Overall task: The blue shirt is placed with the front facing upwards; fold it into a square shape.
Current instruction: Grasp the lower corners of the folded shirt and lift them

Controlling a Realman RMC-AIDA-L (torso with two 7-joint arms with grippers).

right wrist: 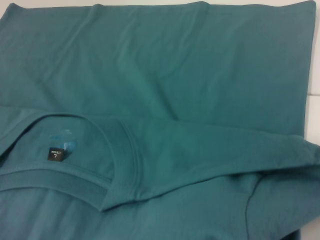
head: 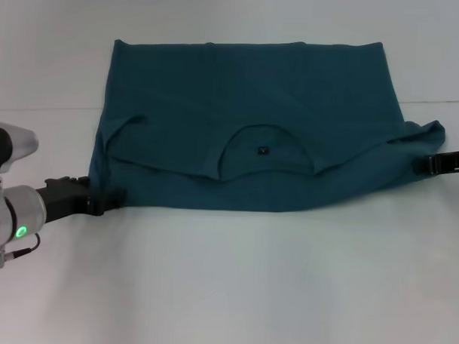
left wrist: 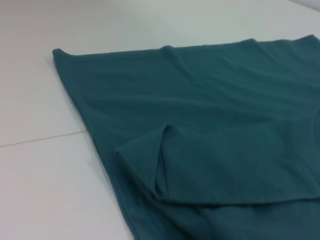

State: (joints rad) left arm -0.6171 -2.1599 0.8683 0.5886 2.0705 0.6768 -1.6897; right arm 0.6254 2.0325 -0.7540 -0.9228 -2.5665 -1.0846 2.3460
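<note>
The blue shirt (head: pixel 247 105) lies flat on the white table, folded over on itself into a wide rectangle. Its neck opening with the small dark label (head: pixel 262 150) shows near the middle of the front edge. My left gripper (head: pixel 108 200) is at the shirt's near left corner and touches the cloth. My right gripper (head: pixel 423 165) is raised a little at the near right corner, beside a rumpled fold. The left wrist view shows the shirt (left wrist: pixel 210 125) with a folded sleeve (left wrist: pixel 150 165). The right wrist view shows the collar (right wrist: pixel 120 150) and label (right wrist: pixel 54 154) close up.
The white table (head: pixel 233 285) stretches bare in front of the shirt and on both sides. A thin seam line (head: pixel 43 107) runs across the tabletop behind the shirt's middle.
</note>
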